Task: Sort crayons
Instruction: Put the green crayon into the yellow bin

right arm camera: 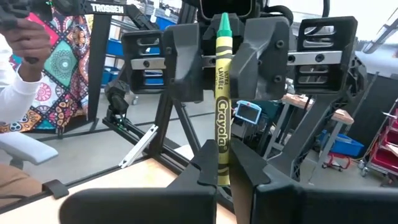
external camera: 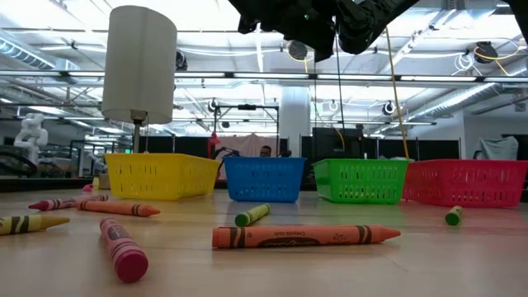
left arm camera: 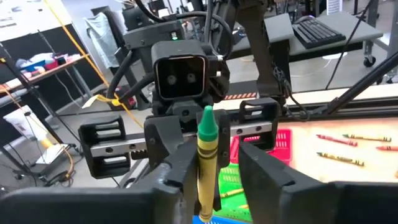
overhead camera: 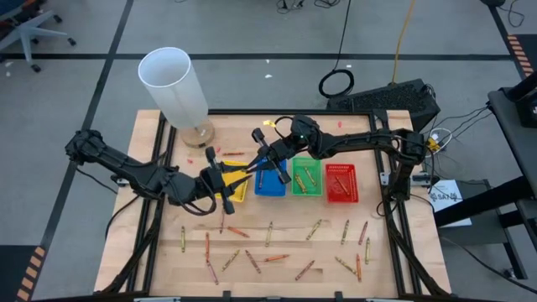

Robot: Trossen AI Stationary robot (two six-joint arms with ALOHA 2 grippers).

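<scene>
One crayon (right arm camera: 222, 93), yellow-wrapped with a green tip, is held in the air over the row of trays. My right gripper (right arm camera: 222, 167) is shut on its lower end. My left gripper (left arm camera: 214, 171) faces it from the table's left. Its two fingers stand open on either side of the crayon (left arm camera: 206, 149), with a gap to one finger. In the high view both grippers meet above the yellow tray (overhead camera: 237, 195) and blue tray (overhead camera: 270, 184). Several crayons (overhead camera: 252, 260) lie flat on the near half of the table. My right gripper pinches the crayon's blunt lower end (right arm camera: 221, 163) between its two fingers. The fingers come in level from the table's right and lie across the crayon. It stands tip up, clear of the trays. Whether my left gripper's finger (left arm camera: 183, 168) touches the crayon, I cannot tell.
A green tray (overhead camera: 306, 178) and a red tray (overhead camera: 341, 183) with crayons inside stand right of the blue one. A tall white cylinder (overhead camera: 174, 84) stands at the far left. In the right wrist view a person's sleeve (right arm camera: 18, 93) shows beyond the table.
</scene>
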